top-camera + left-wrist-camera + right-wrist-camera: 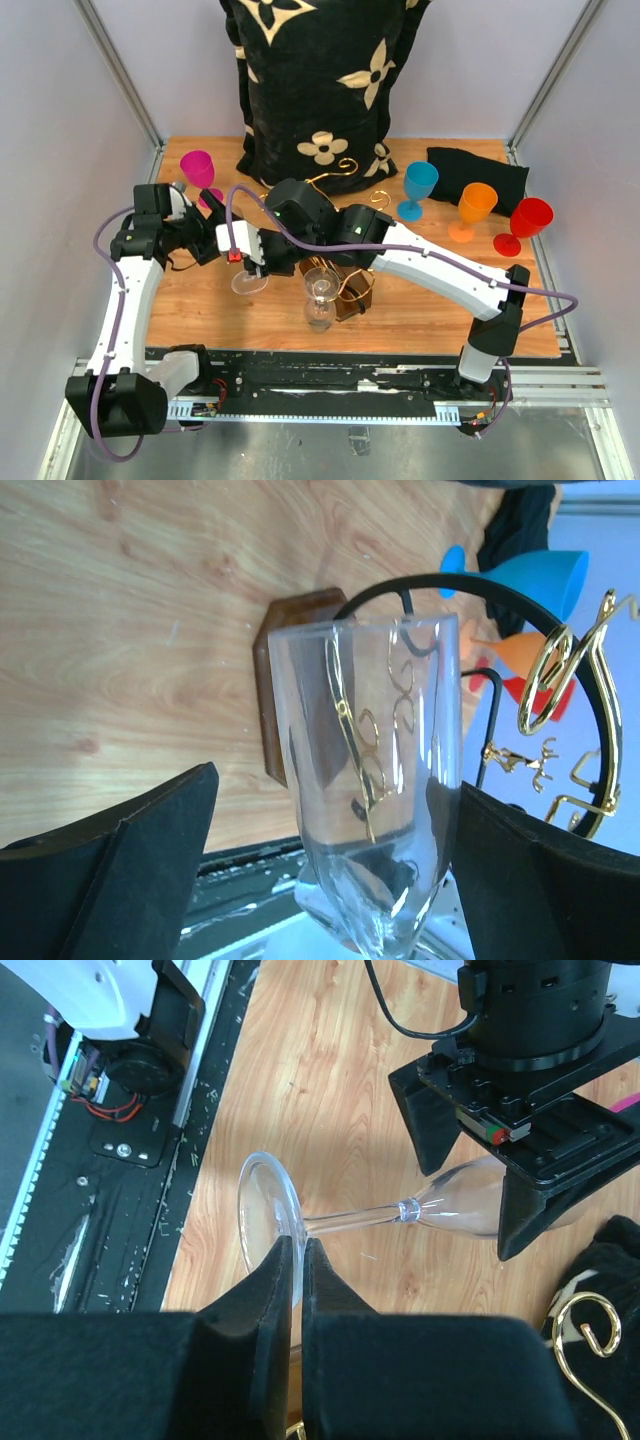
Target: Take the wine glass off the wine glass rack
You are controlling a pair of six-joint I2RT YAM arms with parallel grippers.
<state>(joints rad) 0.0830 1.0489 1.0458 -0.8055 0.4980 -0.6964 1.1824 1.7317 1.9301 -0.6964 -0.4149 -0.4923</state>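
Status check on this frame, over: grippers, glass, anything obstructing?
Right gripper shut on wine glass foot. Left gripper open, straddling the bowl. Glass horizontal above table; wine glass rack close beside it.

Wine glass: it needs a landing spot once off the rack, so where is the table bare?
Bare wood lies front-left, between the left arm and the wine glass rack, and front-right, between the right arm and the table edge. Crowded: back right, with the blue glass, orange glass, red glass and black cloth.
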